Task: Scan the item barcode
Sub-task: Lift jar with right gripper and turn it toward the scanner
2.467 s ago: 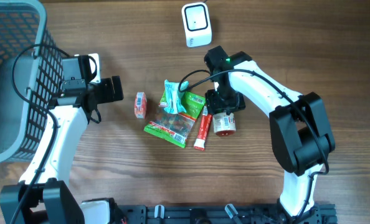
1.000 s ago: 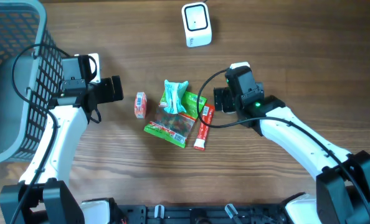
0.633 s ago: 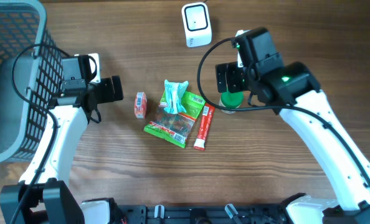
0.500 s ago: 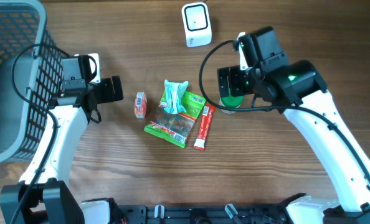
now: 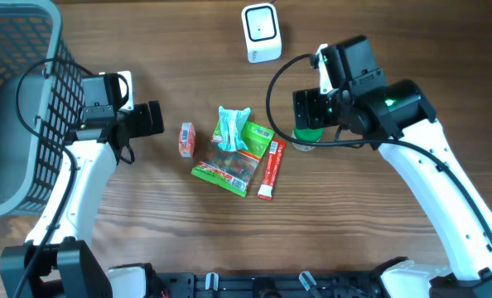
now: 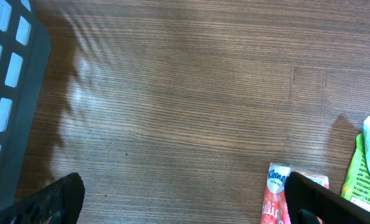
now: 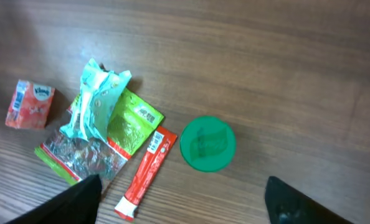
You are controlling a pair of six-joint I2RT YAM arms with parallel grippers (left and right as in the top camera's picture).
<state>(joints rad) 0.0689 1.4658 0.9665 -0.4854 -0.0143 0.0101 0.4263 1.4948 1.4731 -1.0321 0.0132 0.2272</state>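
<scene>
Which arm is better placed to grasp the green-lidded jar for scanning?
Right. The right gripper hovers open high above the green-lidded jar; the left gripper is far away, beside the basket.

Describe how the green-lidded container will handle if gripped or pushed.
The green-lidded container looks rigid: its round lid keeps a clean edge, so it likely won't deform under a grip. It seems to stand upright on the table; a high push could tip it, and its round body would then probably roll.

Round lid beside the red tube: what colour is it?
The lid is green; the right wrist view shows it best.
</scene>
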